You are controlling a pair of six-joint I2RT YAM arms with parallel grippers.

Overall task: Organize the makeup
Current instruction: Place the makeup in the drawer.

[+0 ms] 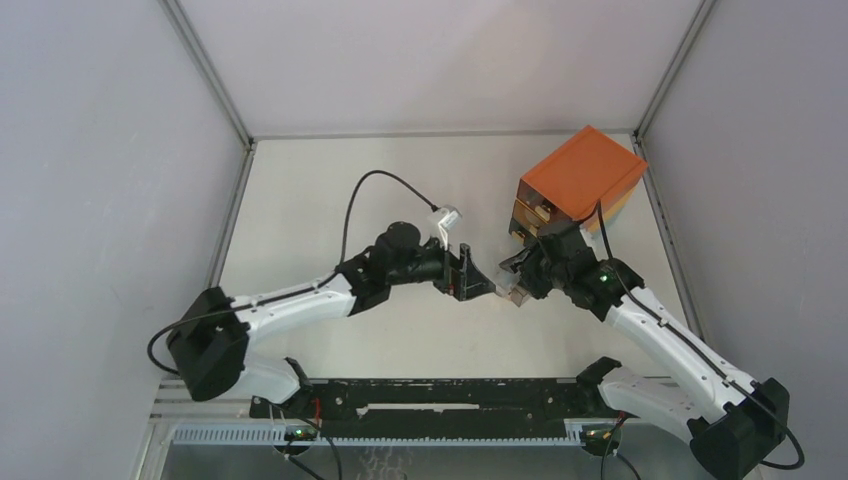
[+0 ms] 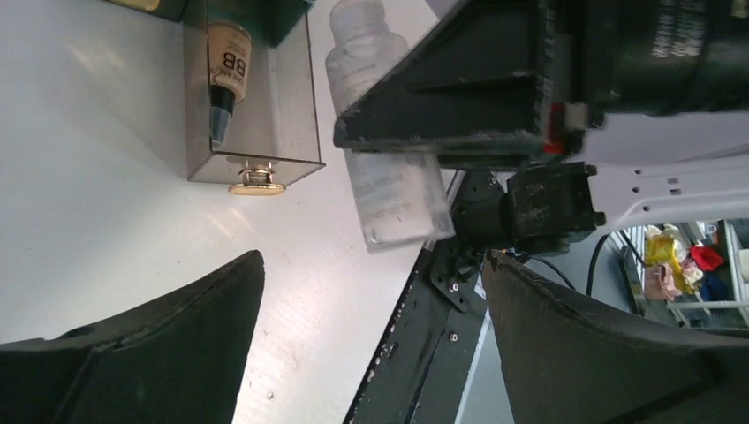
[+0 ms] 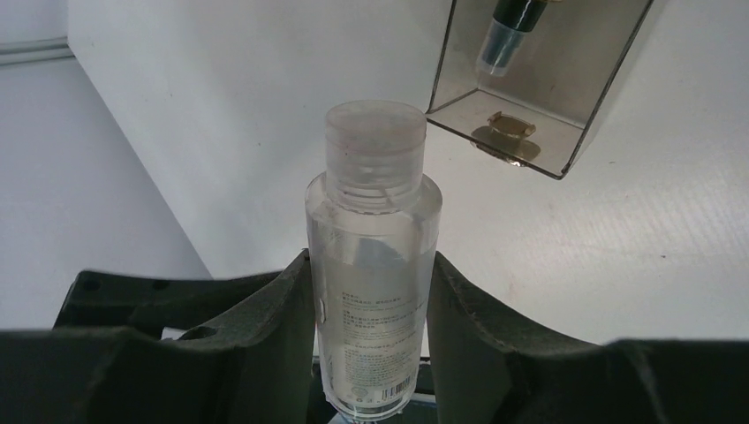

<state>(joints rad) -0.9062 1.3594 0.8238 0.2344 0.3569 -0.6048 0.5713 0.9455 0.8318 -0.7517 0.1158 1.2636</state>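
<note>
Two end effectors face each other: the right end effector (image 3: pixel 371 296) pinches a clear bottle (image 3: pixel 373 230), base in view, label unreadable; the left end effector (image 2: pixel 371 318) gapes wide just beside it. Ahead of the right one, a clear drawer (image 3: pixel 539 150) holds a partly cropped tube (image 2: pixel 226 71).

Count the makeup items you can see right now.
2. A clear bottle is gripped in the right pincer; a BB tube lies in the open clear drawer. More may be hidden inside the orange-topped box.
</note>
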